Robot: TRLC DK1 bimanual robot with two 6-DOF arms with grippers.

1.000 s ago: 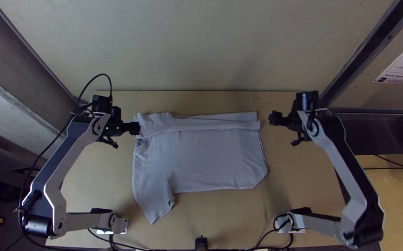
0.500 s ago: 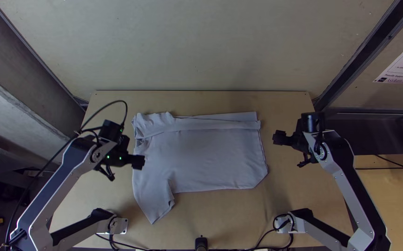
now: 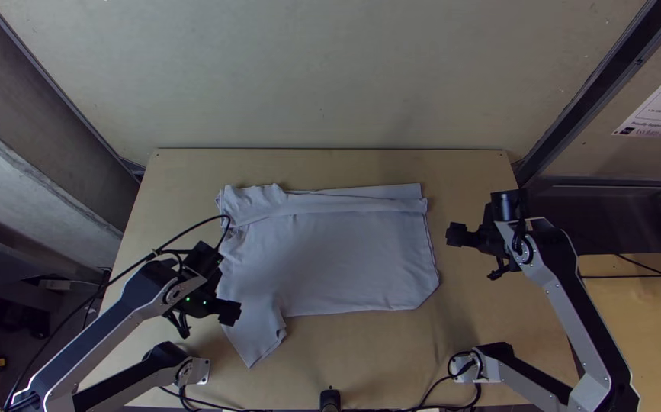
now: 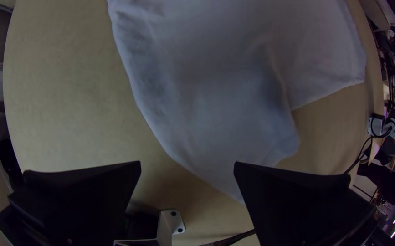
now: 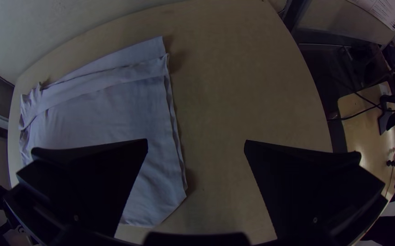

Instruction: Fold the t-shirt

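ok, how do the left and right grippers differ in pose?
Left gripper overlaps the edge of the t-shirt in the top view; right gripper is beside the t-shirt, over bare table. Left gripper is closer to the table's near edge than right gripper. Both are open and empty.

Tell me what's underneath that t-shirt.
The t-shirt lies on the wooden table, whose bare surface shows right along its edges. The part of the tabletop directly beneath is covered, so I can't tell whether anything else is there.
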